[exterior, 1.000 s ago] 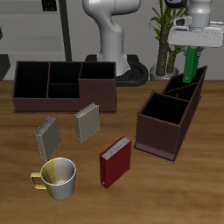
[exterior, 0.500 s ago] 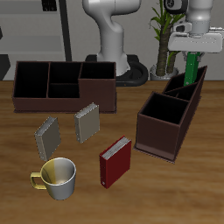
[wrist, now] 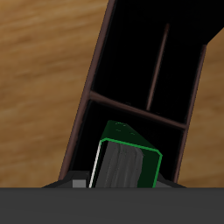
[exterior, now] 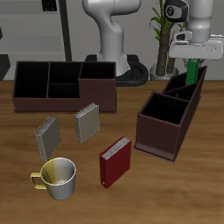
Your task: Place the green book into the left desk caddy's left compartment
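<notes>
The wooden surface (exterior: pixel 166 188) lies well below the pincer, carrying a dark diagonal desk caddy (exterior: pixel 162 131) directly beneath it, a second long caddy (exterior: pixel 61 83) well off to one side, plus two grey books (exterior: pixel 66 129), a red book (exterior: pixel 115 161) and a mug (exterior: pixel 58 178) far from the pincer. Over the last second the pincer (exterior: pixel 192 61) has moved down, staying above the diagonal caddy's back end; I judge this the lowering of the book into the caddy. The pincer is closed on the green book (exterior: pixel 191 69), which hangs below it, long axis near vertical. In the wrist view the book (wrist: pixel 128 160) points down toward the left compartment (wrist: pixel 131 140), one of the low slant-walled sections just under it.
</notes>
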